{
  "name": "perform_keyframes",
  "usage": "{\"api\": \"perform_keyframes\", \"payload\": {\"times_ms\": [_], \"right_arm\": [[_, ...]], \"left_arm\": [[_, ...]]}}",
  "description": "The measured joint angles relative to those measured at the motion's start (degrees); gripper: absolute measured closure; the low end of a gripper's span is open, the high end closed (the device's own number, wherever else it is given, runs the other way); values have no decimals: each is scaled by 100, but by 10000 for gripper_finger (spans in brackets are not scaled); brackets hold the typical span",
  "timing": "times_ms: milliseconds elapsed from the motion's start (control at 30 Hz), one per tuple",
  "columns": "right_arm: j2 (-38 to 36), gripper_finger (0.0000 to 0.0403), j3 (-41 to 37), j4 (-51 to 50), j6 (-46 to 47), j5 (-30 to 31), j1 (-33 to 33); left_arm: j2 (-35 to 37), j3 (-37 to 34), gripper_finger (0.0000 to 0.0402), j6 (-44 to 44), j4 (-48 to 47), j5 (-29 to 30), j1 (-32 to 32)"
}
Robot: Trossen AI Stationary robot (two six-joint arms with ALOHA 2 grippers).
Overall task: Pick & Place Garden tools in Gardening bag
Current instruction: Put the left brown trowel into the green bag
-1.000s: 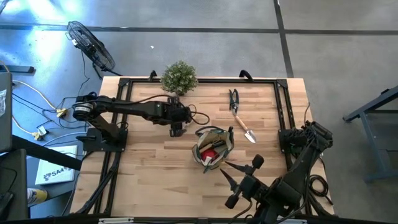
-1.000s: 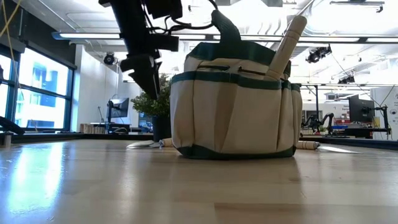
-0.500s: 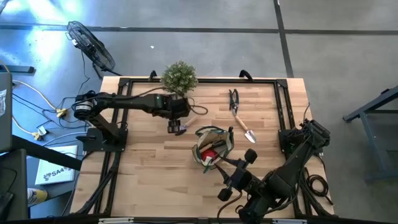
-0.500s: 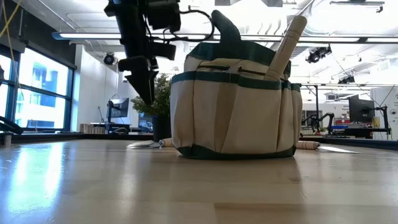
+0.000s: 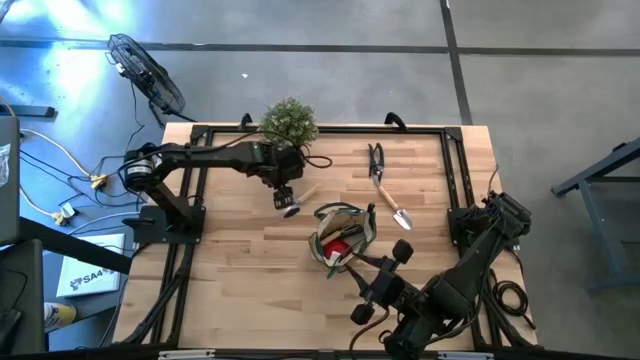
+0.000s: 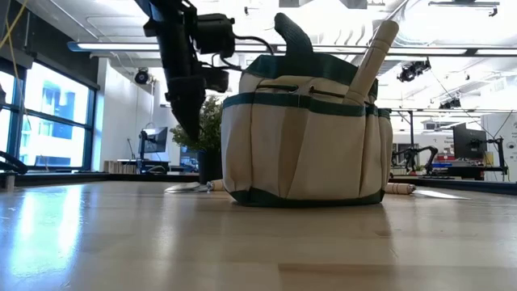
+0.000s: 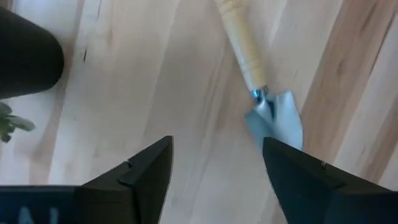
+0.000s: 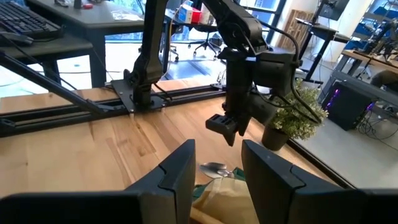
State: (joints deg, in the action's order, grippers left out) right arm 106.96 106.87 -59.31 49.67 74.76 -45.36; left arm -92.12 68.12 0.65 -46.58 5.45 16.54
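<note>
Jaws apart and empty, the left gripper (image 7: 214, 168) hovers above a wooden-handled trowel (image 7: 264, 93) lying on the table (image 5: 240, 260) beside the gardening bag (image 5: 342, 237). The right gripper (image 8: 214, 168), fingers parted and holding nothing, waits near the bag. A white box shows the lettering "SA4".

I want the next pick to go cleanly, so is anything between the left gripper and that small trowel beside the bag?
Nothing visible. The left gripper hangs open above the small trowel, with only bare table between its fingers. The potted plant stands off to one side.
</note>
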Motion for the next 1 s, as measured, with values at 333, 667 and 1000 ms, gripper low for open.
{"api": "perform_keyframes", "payload": {"times_ms": [333,667,1000], "right_arm": [[0,282,0,0,0,13,7],[0,282,0,0,-2,6,242],[0,282,0,65,0,-186,420]], "left_arm": [[2,0,162,-566,242,-261,-5],[9,-175,162,-721,533,-679,-50],[9,-533,162,-719,1600,-843,-57]]}}
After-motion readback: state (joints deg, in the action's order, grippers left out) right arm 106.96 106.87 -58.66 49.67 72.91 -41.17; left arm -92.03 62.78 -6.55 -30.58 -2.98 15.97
